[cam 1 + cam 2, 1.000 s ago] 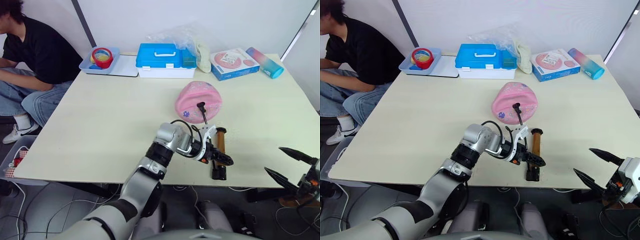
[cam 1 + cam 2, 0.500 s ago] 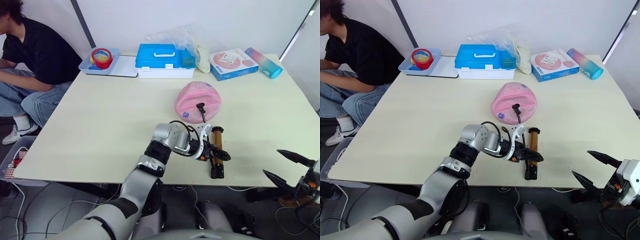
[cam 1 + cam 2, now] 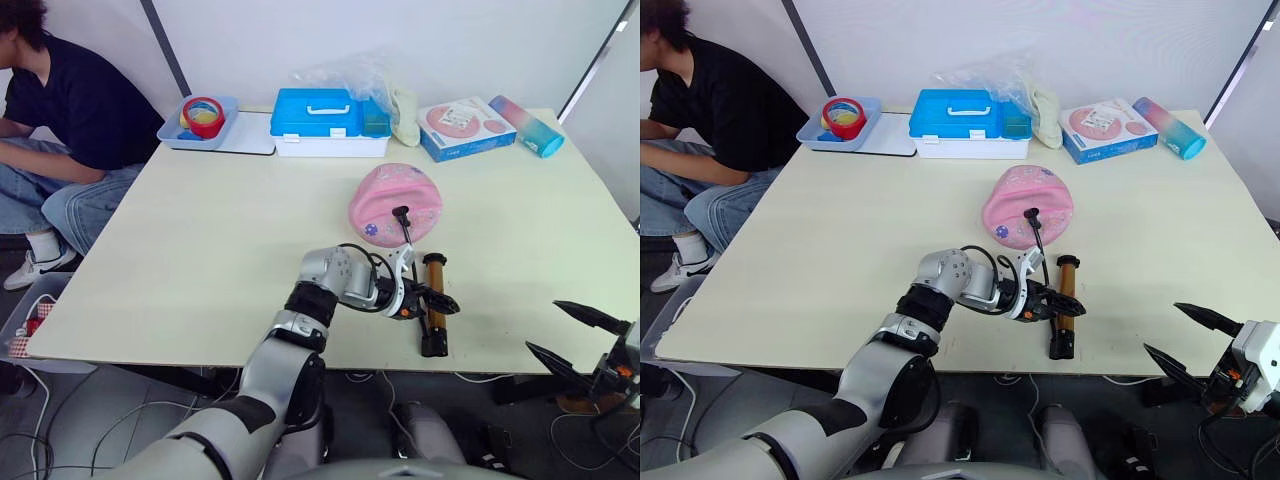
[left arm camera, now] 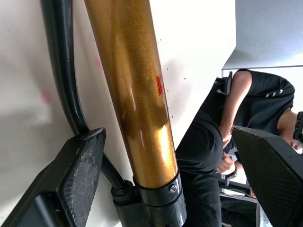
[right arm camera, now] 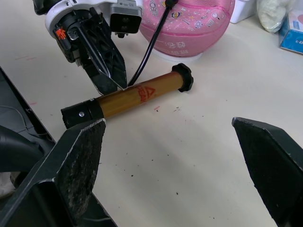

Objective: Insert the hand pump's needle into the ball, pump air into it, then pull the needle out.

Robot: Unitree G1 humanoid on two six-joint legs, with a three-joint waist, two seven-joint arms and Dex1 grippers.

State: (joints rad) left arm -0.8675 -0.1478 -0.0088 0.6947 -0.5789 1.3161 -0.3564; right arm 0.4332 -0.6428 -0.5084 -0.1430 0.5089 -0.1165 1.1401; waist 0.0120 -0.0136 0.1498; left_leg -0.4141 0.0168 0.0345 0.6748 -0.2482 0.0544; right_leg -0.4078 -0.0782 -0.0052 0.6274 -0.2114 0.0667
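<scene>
Left gripper, jaws spread, straddles the hand pump without clasping it; hose runs to the ball; right gripper released, near right

The left arm is built of silver-grey metal segments with dark grey and black joint rings. A loop of black cable arcs over its wrist. The wrist block is white plastic with a small orange mark and carries the left gripper, whose two fingers are black, tapered and pointed. In the right wrist view a white housing holds a small dark camera lens. The right gripper has the same black pointed fingers, their pads finely textured, on a white block with an orange spot.
</scene>
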